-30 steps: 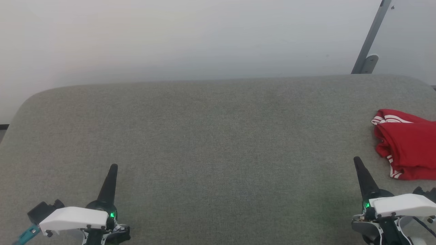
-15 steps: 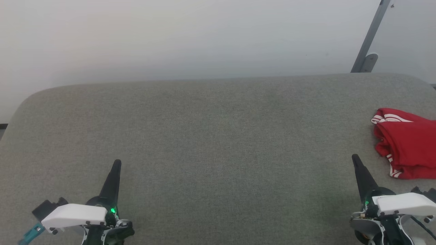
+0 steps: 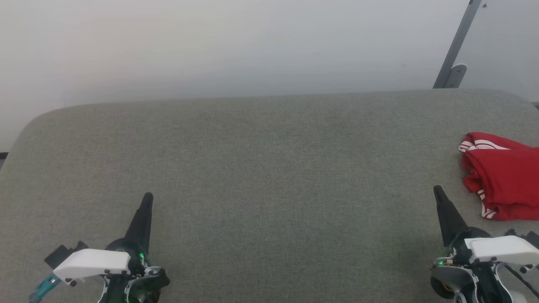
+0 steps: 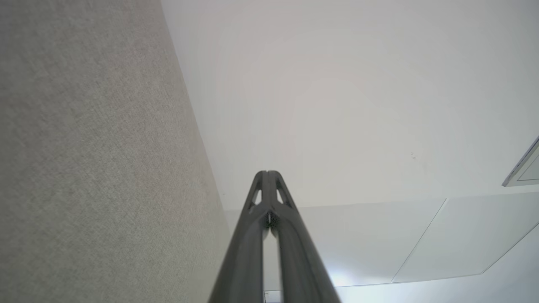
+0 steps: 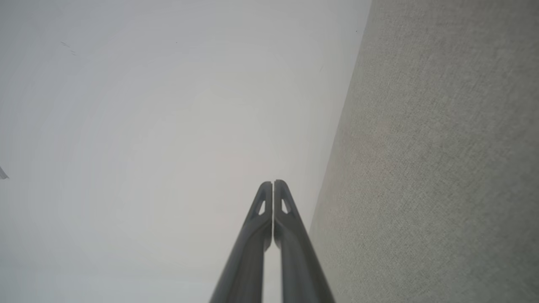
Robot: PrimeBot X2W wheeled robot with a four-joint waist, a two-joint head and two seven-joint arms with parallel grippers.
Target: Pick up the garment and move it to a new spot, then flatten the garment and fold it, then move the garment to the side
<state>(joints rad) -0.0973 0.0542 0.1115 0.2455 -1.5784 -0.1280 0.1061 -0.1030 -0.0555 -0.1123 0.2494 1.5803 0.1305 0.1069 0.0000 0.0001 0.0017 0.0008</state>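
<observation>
Both shut, empty: L jaws, R jaws over grey table [image 3: 269, 160]; red jersey [image 3: 503, 179] bunched just right of R jaws.

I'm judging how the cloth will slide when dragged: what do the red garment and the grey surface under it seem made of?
The garment: soft cloth, matte red with white striped trim; it lies in limp folds and rumples. The surface: looks like woven grey upholstery fabric, matte, with a fine grain in the wrist views; its rounded corners hint at padding, though that is uncertain.
</observation>
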